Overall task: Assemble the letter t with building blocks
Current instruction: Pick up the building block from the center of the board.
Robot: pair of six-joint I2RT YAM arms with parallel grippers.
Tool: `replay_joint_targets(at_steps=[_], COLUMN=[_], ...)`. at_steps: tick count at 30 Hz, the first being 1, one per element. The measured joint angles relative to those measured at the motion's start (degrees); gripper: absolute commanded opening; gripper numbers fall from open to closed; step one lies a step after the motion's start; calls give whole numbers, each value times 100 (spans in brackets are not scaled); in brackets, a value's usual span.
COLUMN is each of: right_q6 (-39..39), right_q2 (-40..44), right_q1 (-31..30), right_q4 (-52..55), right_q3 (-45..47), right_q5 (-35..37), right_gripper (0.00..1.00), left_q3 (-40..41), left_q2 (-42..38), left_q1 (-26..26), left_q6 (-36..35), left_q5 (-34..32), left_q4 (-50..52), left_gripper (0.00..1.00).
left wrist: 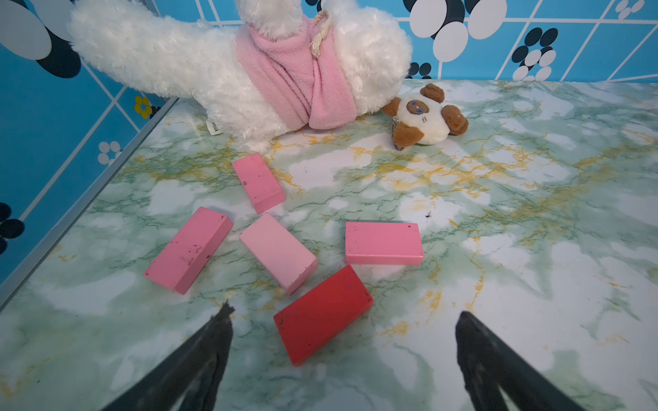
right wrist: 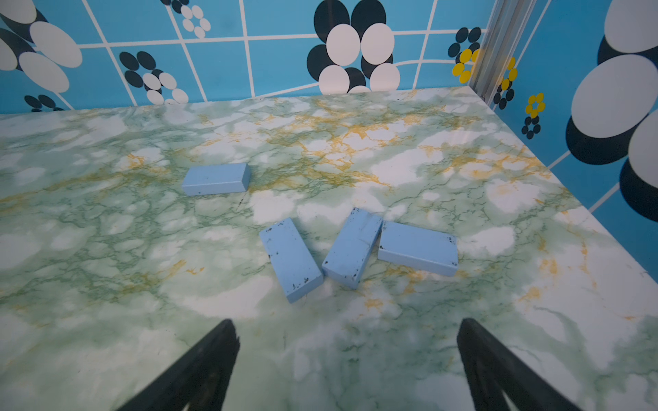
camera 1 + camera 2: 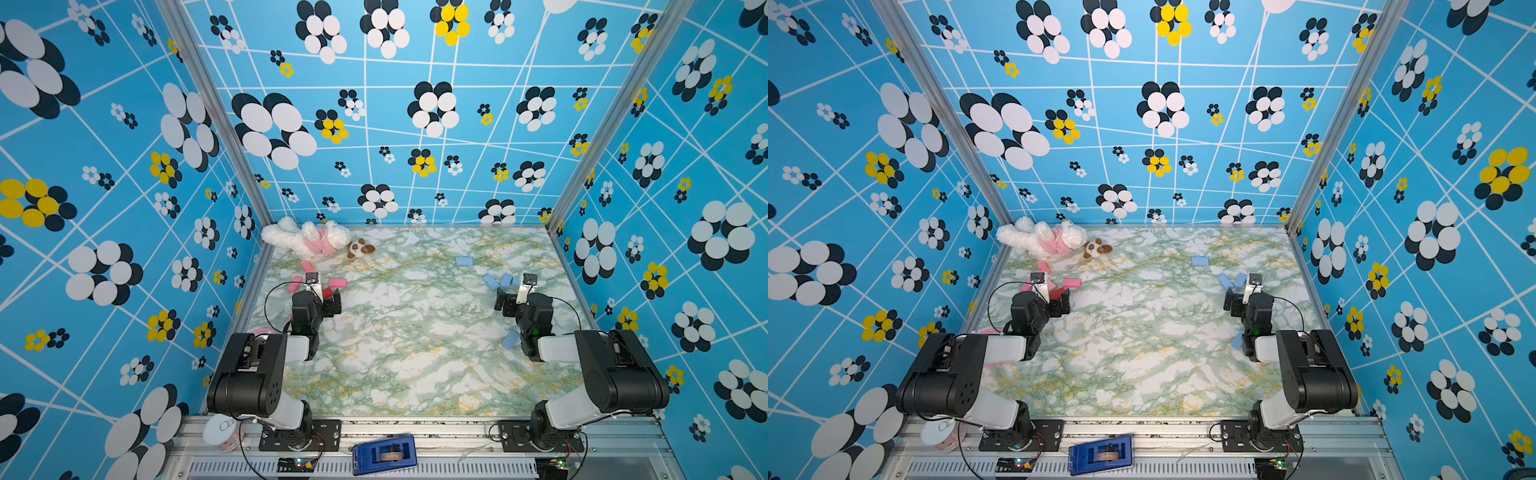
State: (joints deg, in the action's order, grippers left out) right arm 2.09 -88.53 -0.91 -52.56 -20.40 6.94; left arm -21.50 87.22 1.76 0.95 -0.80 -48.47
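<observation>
No T yet begun, left hand (image 1: 344, 313) and right hand (image 2: 345, 323) hang wide and empty by pink blocks (image 3: 337, 283), centre-left in a top view, and light blue blocks (image 3: 491, 282), centre-right; a first pickup likely comes next

Blue block (image 3: 510, 339) half behind R arm (image 3: 538, 322)

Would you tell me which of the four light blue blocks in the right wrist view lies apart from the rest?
The lone blue block, farther toward the back wall; the other three cluster close together.
</observation>
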Motion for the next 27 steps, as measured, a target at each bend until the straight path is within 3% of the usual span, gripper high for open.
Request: replay_joint_targets(at_steps=[3,6,11,15,20,27], right_q6=[2,46,568,918,1198,1279], right_q2=[31,817,2782,3626,3574,3215], right_q1=[-2,-103,-225,-264,-323,-927], right_q4=[7,1080,3353,4551,5995,7034], right_q3=[-2,-133,-1311,-1808,-2179,-2710], right_q5=[59,409,669,555,116,-280], right_gripper=[99,99,99,99,99,99], left_q3=[-15,-472,-2706,-3993,-4929,-5023], left_q2=[-2,-365,-1259,-1554,-1056,-280], left_q1=[-2,192,767,903,863,476], left_q6=[-37,-103,579,1574,2608,3648], left_q5=[17,-219,-579,-455,-120,490], left_q4=[28,1226,3790,5145,6887,8131], left_gripper=[99,99,99,99,99,100])
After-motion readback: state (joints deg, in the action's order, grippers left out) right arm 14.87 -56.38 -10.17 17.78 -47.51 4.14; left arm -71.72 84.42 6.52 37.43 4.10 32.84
